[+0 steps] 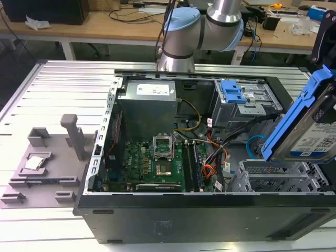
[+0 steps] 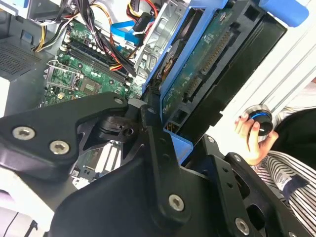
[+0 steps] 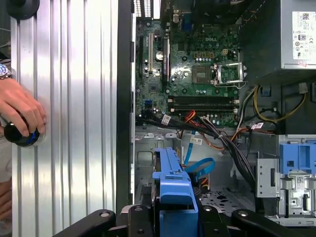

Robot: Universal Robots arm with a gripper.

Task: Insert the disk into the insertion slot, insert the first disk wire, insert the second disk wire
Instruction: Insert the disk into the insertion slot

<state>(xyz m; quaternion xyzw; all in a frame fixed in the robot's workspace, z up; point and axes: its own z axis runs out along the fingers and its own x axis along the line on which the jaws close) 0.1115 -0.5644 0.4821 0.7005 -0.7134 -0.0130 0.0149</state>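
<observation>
The disk [image 1: 310,134], a silver drive with a white-and-blue label in a bright blue carrier, hangs tilted at the exterior view's right, with my gripper [image 1: 325,102] shut on it. Its lower end is just above the insertion slot [image 1: 273,176], a silver perforated cage in the case's near right corner. In the first wrist view the blue carrier [image 3: 173,185] sits between my black fingers [image 3: 140,219]. The second wrist view shows the disk's green underside [image 2: 202,64]. The first disk wire [image 1: 210,170], orange-red, and the second disk wire [image 1: 254,144], a light-blue loop, lie loose beside the cage.
The open computer case [image 1: 199,210] lies on a ribbed metal table [image 1: 58,89]. A grey cage with a blue latch [image 1: 236,94] stands behind the slot. A person's hand [image 3: 19,106] rests on a round black knob [image 3: 19,136] outside the case. A grey fixture [image 1: 42,163] sits at the exterior view's left.
</observation>
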